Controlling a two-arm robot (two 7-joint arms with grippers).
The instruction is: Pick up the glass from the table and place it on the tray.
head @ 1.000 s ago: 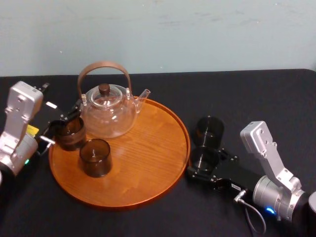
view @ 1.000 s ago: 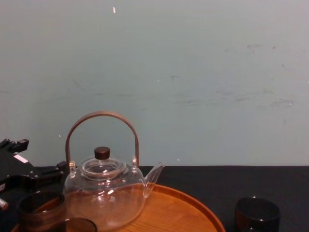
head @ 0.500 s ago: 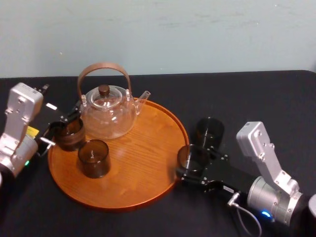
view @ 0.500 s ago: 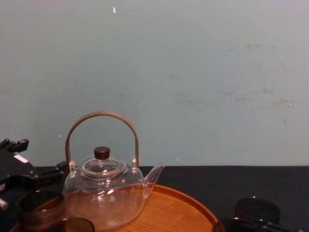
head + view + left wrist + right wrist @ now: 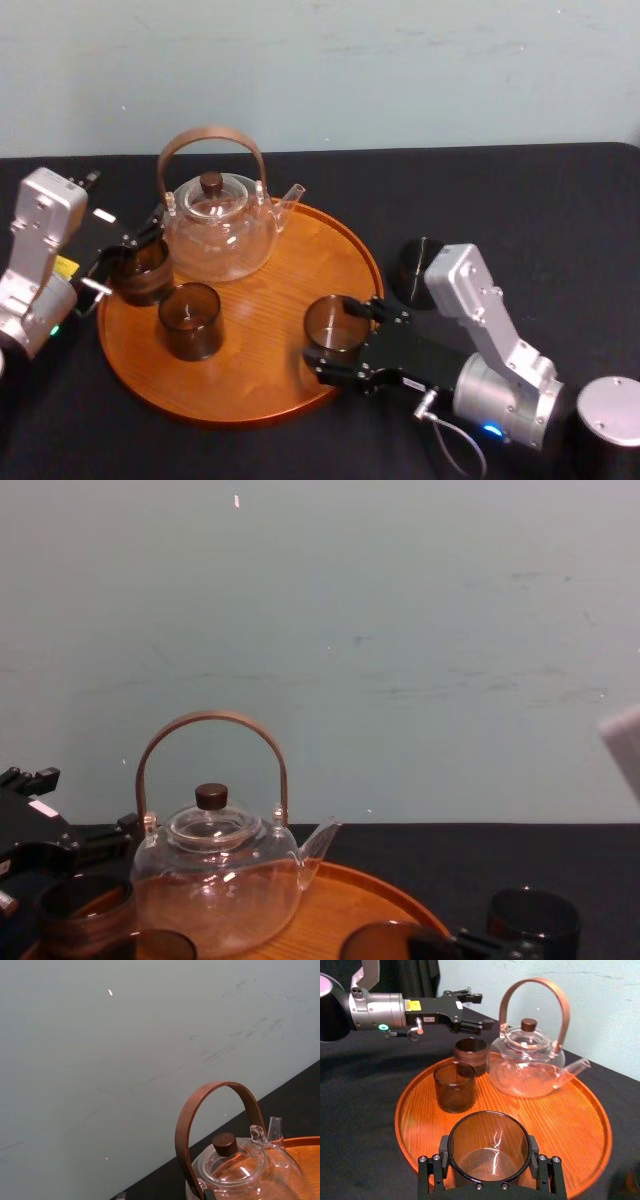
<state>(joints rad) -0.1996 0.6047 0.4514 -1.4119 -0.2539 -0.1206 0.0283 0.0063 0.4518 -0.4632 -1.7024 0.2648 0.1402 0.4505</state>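
Placing | right end effector [image 5: 345,340] clamped on small smoky-brown glass tumbler [image 5: 489,1145] | lower it level onto round orange-brown wooden tray [image 5: 260,340], then release gently

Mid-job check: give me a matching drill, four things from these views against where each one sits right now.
1. teapot
2. glass in the right pincer
3. blackish glass
4. left pincer

A. on the table, right of the tray
B. by the tray's left rim
C. at the tray's back
D. over the tray's near right

Pairs: 1-C, 2-D, 3-A, 4-B
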